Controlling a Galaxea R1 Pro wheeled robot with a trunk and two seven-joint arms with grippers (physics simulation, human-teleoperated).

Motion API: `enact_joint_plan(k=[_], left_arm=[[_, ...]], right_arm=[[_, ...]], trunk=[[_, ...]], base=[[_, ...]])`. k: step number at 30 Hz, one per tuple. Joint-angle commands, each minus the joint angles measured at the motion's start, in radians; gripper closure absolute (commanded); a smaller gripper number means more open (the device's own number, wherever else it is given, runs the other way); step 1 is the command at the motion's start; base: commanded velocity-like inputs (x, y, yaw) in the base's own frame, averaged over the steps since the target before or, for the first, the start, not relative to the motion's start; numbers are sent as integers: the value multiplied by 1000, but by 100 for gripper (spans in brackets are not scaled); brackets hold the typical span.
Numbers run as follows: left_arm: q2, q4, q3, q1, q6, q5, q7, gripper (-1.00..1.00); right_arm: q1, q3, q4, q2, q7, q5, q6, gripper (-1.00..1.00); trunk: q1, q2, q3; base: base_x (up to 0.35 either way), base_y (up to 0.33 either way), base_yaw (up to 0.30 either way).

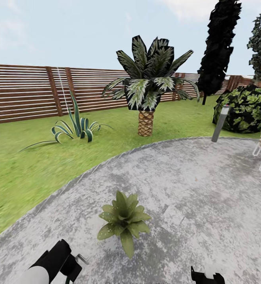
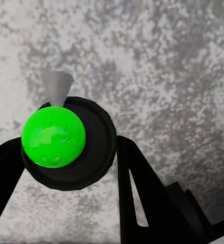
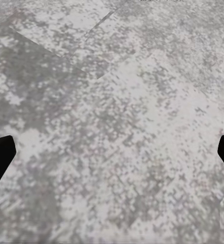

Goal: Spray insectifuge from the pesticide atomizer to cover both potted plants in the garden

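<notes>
One big round patch of grey paving (image 1: 193, 189) fills most of the garden floor, with green lawn (image 1: 31, 165) along its left edge and a brown slat fence (image 1: 23, 92) behind the grass. A scaly palm (image 1: 148, 86) stands on the lawn just past the far edge of the paving, and a striped spiky agave (image 1: 77, 128) grows to its left. A tall dark tree (image 1: 219, 47) and a round bush (image 1: 245, 108) sit at the far right, with a grey lamp post (image 1: 220, 123) at the paving's far right edge.

Near the close edge of the paving sits one potted plant (image 1: 123, 221), a small bunch of broad green leaves. Pale specks can be made out on it (the leaves are small here, so they are hard to see).

The left gripper (image 2: 71, 168) is closed around the pesticide atomizer (image 2: 66, 140). From the wrist we look down on its green ball top and pale nozzle, with a dark finger on each side. The right gripper (image 3: 112, 157) is spread wide and holds nothing, with only grey paving between its tips.

The bottle seems to hang over bare paving, left of the plant. If it sprays from there, the mist could land on the stone and miss the leaves. A loose grip could also let the bottle tip or slip.
</notes>
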Motion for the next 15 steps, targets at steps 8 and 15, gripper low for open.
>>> enact_joint_plan(k=[8,15], left_arm=[[-3,-2,7,-1,4,-8,-7,100],[-2,-2,8,-1,4,-8,-7,100]], right_arm=[[-1,-6,1,0,-5,11,-4,-100],[-1,-6,1,-1,-5,11,-4,-100]], trunk=[[0,0,-1],[0,0,-1]], base=[[-30,-49,271],[0,-24,32]])
